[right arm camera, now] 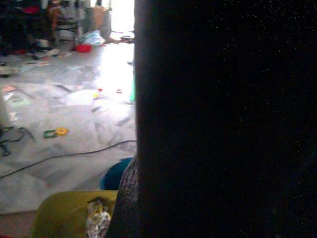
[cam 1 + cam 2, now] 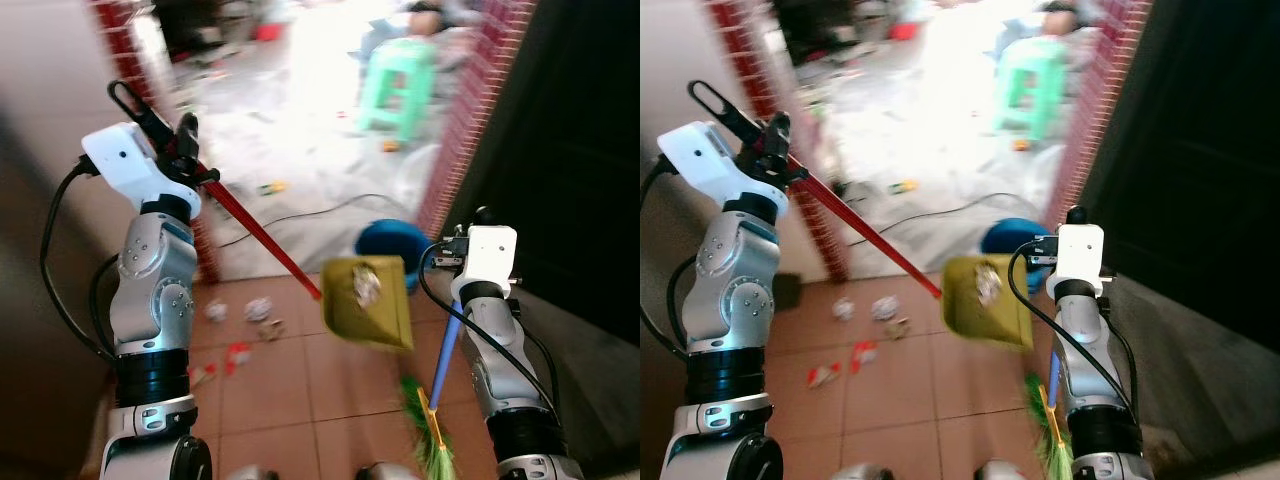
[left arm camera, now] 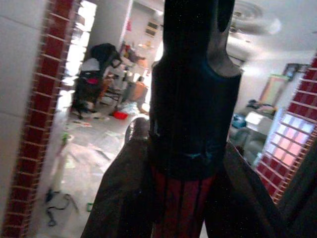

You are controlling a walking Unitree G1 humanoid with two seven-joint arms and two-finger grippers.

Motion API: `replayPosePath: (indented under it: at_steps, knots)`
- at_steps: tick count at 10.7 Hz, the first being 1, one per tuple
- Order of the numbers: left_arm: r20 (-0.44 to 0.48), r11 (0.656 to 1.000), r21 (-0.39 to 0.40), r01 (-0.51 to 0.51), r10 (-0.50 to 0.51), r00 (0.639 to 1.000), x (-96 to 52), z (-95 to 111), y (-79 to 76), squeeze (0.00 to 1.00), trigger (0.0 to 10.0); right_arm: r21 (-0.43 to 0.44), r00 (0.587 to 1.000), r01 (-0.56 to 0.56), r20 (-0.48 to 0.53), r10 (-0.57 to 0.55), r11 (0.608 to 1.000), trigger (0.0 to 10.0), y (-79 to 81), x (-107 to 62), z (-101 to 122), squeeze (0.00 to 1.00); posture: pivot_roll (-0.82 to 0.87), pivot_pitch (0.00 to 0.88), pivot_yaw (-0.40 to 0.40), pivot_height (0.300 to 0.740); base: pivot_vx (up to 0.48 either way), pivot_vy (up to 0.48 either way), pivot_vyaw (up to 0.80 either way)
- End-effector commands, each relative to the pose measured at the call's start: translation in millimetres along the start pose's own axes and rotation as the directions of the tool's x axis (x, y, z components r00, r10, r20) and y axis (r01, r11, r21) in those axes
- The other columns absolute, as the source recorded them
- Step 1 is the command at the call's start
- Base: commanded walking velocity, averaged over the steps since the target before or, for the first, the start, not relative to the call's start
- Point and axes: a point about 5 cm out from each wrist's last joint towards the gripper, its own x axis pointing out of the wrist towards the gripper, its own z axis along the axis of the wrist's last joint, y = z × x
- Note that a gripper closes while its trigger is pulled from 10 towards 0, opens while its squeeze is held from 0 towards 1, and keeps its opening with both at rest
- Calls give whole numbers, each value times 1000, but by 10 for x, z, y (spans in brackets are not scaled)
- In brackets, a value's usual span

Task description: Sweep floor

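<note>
Left gripper (image 2: 185, 150) clamped on red dustpan handle (image 2: 262, 232), raised at left. Yellow dustpan (image 2: 368, 302) lifted above the tile floor (image 2: 300, 390), crumpled paper (image 2: 366, 285) inside. Right gripper: fingers too dark to tell, apparently on the blue broom stick (image 2: 446, 355), green bristles (image 2: 432, 440) near right. Paper scraps (image 2: 258, 310) on tiles left of pan. Blue bucket (image 2: 392, 243) just beyond.

Strong daylight floods the upper centre of both eye views, washing the pale floor (image 2: 320, 90) out to white glare. Everything is softly blurred, the green stool (image 2: 400, 85) included. The right wrist view is mostly black shadow.
</note>
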Motion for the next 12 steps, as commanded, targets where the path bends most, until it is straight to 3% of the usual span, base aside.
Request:
replayPosePath:
  at_steps: [1, 12]
  knots:
    - [69, 998, -51, 37, -33, 997, 68, 177, -116, 0, 10000, -16, 1000, 15, 6, -15, 1000, 10000, -36, 12, 8, 0, -101, 0, 50, 740, 262, 0, -500]
    - [109, 998, -53, 22, -16, 994, 170, 304, -103, 0, 10000, -17, 1000, 12, 0, -12, 1000, 10000, -54, 14, -17, 0, -105, 0, 49, 740, 300, 0, 0]
